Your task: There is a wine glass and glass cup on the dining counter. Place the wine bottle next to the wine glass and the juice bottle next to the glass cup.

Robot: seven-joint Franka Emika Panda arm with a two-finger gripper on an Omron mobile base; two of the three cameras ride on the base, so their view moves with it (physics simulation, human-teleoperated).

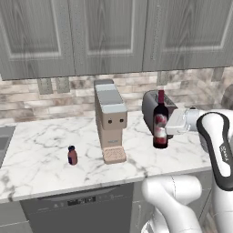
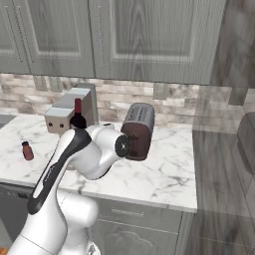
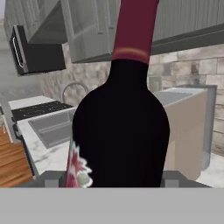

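Wine bottle [image 1: 160,122], tall and dark with a red cap and pale reddish label, stands upright at centre right of the left base view on the marble worktop [image 1: 41,145] backed by a brick wall, just in front of a dark toaster [image 1: 150,107]. The tool [image 1: 169,124] reaches in from the right at the bottle's lower body; in the hand view the bottle's dark body sits between the 2 finger tips, so the tool appears to be closed around it or about to be, though contact cannot be confirmed. Juice bottle [image 1: 72,155], tiny and dark red with a dark cap, stands alone at lower left of the same view, well apart from the wine bottle, with a beige coffee machine [image 1: 110,119] between them. Judging by this, neither bottle has been delivered: both still need carrying to their glasses. Both bottles are capped; their contents cannot be made out. A sink [image 3: 52,124] shows at left of the hand view.
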